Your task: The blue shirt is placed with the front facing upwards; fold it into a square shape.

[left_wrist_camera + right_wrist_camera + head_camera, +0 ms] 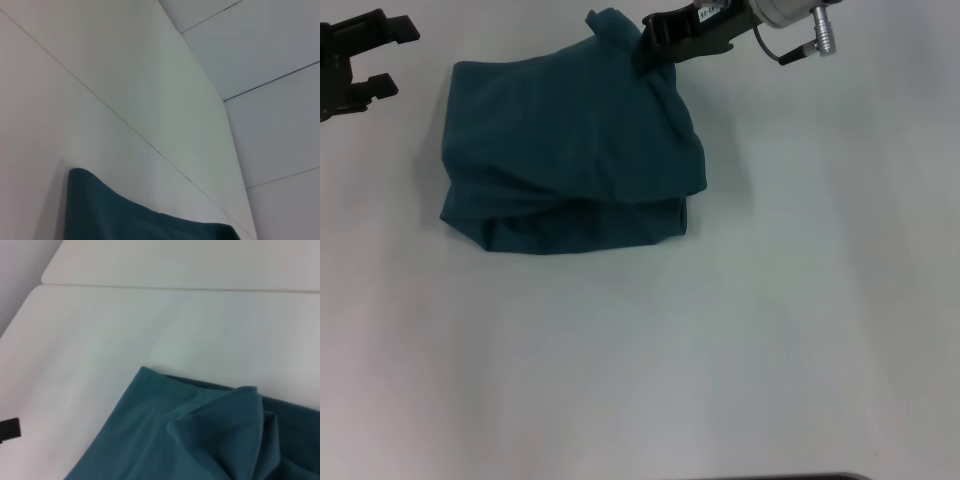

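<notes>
Head view: the blue shirt (570,160) lies folded into a rough, lumpy block near the far edge of the white table (720,360), toward its left half. No lettering shows on it (only plain teal cloth faces up), and its near edge sags open in a loose double layer.

My right gripper (648,52) is at the shirt's far right corner, its dark fingers pressed together on a raised tuft of the cloth there; the fingertips themselves are partly sunk in the fabric and hard to separate.

My left gripper (375,58) hangs at the table's far left corner, well apart from the shirt, its fingers spread with nothing between them; its body is cut off by the frame.

Right wrist view: a peaked fold of the shirt (220,435) on the table, my own fingers not in sight.

Left wrist view: only one rounded edge of the shirt (110,217), cropped.
</notes>
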Controlling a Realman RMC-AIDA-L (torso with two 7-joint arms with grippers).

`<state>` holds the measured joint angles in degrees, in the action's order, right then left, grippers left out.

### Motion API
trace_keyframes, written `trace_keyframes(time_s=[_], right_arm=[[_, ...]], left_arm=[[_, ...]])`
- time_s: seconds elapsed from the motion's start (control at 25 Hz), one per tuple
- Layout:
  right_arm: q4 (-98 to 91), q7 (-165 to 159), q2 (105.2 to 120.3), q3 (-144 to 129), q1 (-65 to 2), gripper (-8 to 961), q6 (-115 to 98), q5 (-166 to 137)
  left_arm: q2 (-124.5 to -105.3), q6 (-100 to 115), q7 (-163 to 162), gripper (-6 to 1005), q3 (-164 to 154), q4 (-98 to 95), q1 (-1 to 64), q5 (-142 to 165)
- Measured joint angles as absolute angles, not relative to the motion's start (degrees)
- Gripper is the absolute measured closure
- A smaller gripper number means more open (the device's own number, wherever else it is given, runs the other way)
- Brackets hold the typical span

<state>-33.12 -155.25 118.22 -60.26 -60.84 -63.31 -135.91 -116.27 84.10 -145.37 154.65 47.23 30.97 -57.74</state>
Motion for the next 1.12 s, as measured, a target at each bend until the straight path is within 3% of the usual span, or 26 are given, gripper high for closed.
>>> trace_keyframes(time_s=[0.56,0.96,1.12], right_arm=[[-28.9,-155.3,118.02,-60.3,-60.3,892,-60.4,-138.5],[-30.0,-156.6,115.98,-59.8,-59.9,853,-59.8,-143.2],[-31.5,-156.8,113.47,-55.3,-58.9,582,-60.4,-142.9]], left_arm=[[-116.23,83.4,-145.6,59,154.7,47.0,31.4,-57.7],[-116.22,82.7,-145.6,59,154.7,46.5,31.6,-57.7],[-116.11,82.7,-145.6,59,154.7,46.5,31.6,-57.7]])
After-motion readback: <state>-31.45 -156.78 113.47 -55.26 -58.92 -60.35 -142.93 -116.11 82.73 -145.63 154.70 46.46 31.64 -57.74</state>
